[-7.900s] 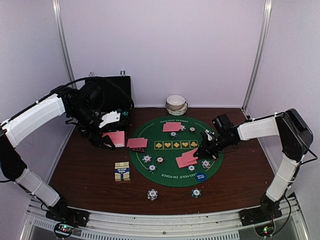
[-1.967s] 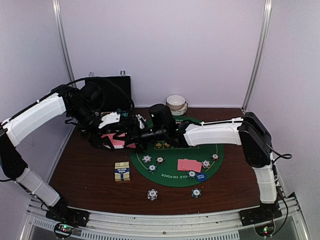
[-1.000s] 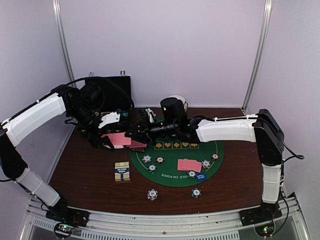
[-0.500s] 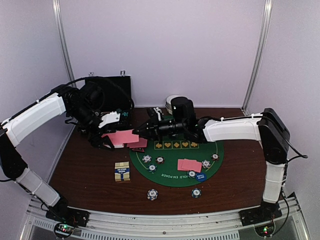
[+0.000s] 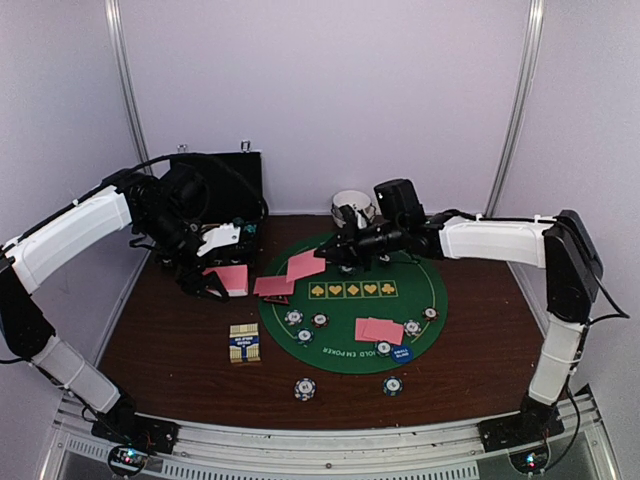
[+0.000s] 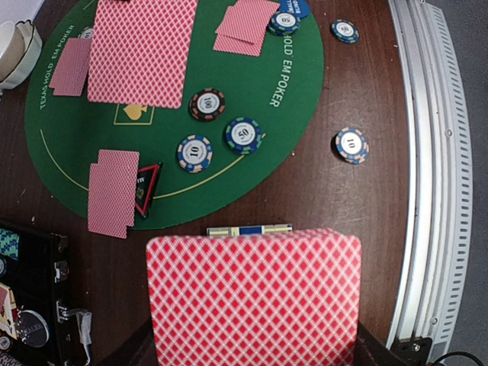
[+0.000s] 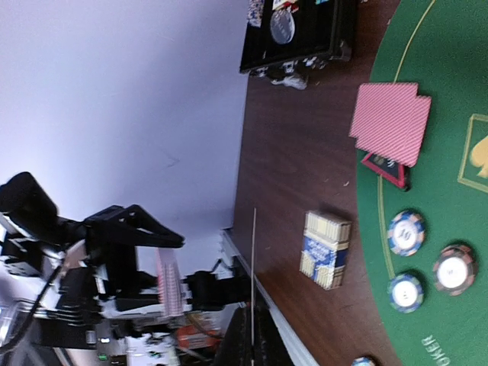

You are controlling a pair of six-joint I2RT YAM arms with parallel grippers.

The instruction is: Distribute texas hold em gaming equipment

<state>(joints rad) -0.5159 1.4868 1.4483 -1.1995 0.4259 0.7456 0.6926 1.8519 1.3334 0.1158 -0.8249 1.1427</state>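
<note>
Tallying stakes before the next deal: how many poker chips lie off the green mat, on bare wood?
2. The first chip lies in front of the mat, nearer the left arm; the second chip beside it, nearer the right arm. Others may hide beneath the arms.

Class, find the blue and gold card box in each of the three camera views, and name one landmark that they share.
Top external: card box on the bare wood, left of the green mat.
Left wrist: only the card box edge shows, above the held deck.
Right wrist: lower centre, left of the mat.
Shared landmark: the green mat.
</note>
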